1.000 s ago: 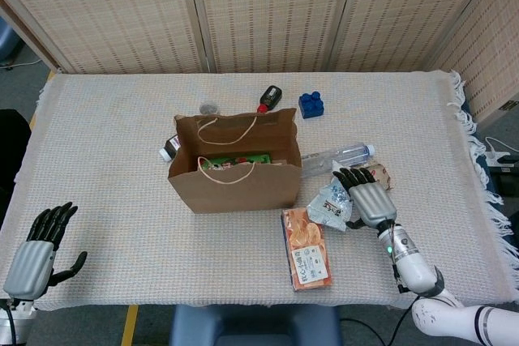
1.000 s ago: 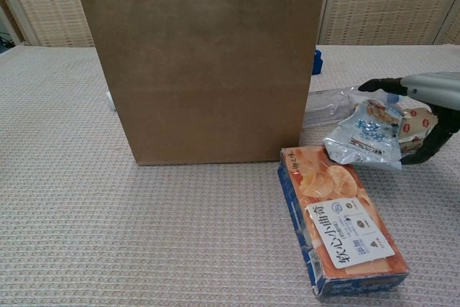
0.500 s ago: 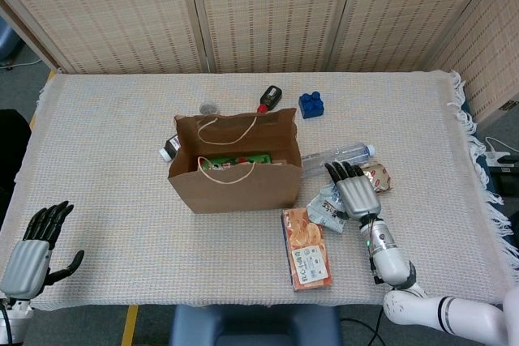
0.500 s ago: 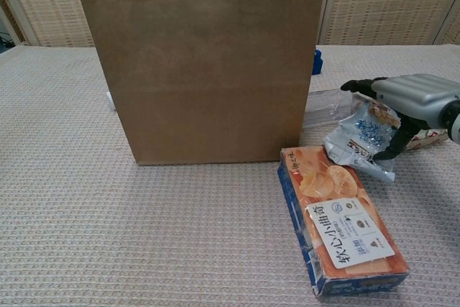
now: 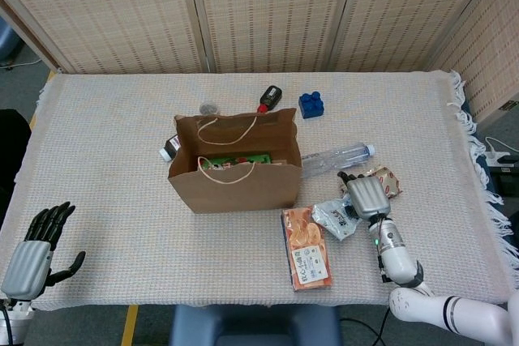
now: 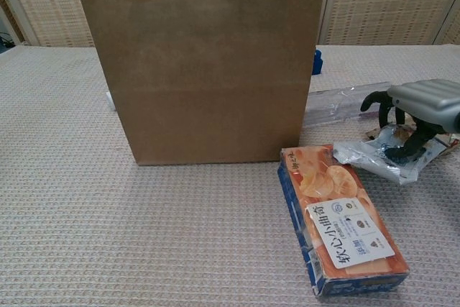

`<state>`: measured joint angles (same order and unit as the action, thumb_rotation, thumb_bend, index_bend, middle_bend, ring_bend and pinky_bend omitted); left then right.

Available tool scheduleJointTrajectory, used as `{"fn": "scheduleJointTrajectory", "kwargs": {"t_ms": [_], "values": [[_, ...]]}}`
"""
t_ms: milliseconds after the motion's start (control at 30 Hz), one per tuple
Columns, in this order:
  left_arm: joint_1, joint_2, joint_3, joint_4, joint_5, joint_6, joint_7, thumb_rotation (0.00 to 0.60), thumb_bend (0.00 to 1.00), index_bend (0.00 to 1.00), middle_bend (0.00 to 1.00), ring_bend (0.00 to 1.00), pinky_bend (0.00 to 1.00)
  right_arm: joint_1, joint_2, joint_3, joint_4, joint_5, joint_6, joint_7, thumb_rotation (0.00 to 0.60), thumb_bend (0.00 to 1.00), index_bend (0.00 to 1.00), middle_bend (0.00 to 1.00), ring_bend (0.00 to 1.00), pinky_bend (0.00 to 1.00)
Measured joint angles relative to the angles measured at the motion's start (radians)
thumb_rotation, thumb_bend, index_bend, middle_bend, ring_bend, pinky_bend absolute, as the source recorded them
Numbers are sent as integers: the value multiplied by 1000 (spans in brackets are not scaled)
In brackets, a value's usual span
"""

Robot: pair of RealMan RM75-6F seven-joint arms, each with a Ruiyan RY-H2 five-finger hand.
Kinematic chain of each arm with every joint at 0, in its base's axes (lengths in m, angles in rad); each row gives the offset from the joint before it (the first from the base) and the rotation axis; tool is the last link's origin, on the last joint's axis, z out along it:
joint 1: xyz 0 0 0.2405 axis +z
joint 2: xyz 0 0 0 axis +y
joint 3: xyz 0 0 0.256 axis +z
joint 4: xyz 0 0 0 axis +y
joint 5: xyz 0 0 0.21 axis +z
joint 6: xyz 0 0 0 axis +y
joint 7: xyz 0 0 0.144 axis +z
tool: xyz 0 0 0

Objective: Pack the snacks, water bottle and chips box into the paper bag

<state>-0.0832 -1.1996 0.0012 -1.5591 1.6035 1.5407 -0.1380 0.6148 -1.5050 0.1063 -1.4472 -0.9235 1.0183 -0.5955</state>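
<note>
The brown paper bag [image 5: 235,177] [image 6: 205,70] stands open at mid-table with a green packet [image 5: 237,160] inside. To its right lies the clear water bottle [image 5: 336,155] [image 6: 338,104]. The orange chips box [image 5: 306,249] [image 6: 341,217] lies flat in front. My right hand [image 5: 366,194] [image 6: 420,102] has its fingers curled down over a silvery snack packet [image 5: 334,216] [image 6: 381,159], not yet gripping it. A red-brown snack packet [image 5: 384,177] lies just behind that hand. At the table's front left corner my left hand [image 5: 32,249] is open, fingers spread, holding nothing.
A dark bottle [image 5: 269,97] and a blue block [image 5: 310,104] [image 6: 316,61] lie behind the bag. A small bottle [image 5: 170,148] rests against the bag's left side, a small grey cap [image 5: 210,107] behind it. Wicker screens close off the back.
My right hand has come down and its fingers have curled over the silvery packet, which now lies flatter and further right. The left hand has barely moved.
</note>
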Motion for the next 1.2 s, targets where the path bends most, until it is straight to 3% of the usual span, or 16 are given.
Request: {"fn": "scheduleJointTrajectory", "kwargs": {"t_ms": [33, 100, 167, 267, 433, 667, 1200], "values": [[0, 0, 0, 0, 0, -1, 0, 600, 348, 0, 0, 0, 22, 2, 2, 0, -2, 8, -3, -5, 600, 114, 121, 391, 231, 361], [0, 0, 0, 1, -2, -2, 1, 600, 348, 0, 0, 0, 21, 6, 3, -1, -3, 19, -7, -22, 600, 114, 176, 388, 287, 415], [0, 0, -1, 1, -4, -2, -1, 600, 348, 0, 0, 0, 22, 9, -2, -4, 1, 20, -7, -30, 600, 150, 289, 421, 409, 549], [0, 2, -3, 1, -6, 0, -8, 600, 348, 0, 0, 0, 21, 8, -12, -7, 14, -1, -2, -16, 600, 290, 496, 565, 601, 741], [0, 3, -4, 3, -7, 0, -12, 600, 348, 0, 0, 0, 21, -1, -19, -10, 32, -65, 18, 35, 600, 451, 660, 683, 735, 871], [1, 3, -3, 1, -4, 1, -8, 600, 348, 0, 0, 0, 21, -23, 18, 7, 11, -129, 54, 132, 600, 516, 703, 710, 761, 892], [2, 1, -2, -3, -2, 3, 5, 600, 349, 0, 0, 0, 22, -84, 203, 80, -140, -198, 109, 356, 600, 527, 720, 716, 770, 917]]}}
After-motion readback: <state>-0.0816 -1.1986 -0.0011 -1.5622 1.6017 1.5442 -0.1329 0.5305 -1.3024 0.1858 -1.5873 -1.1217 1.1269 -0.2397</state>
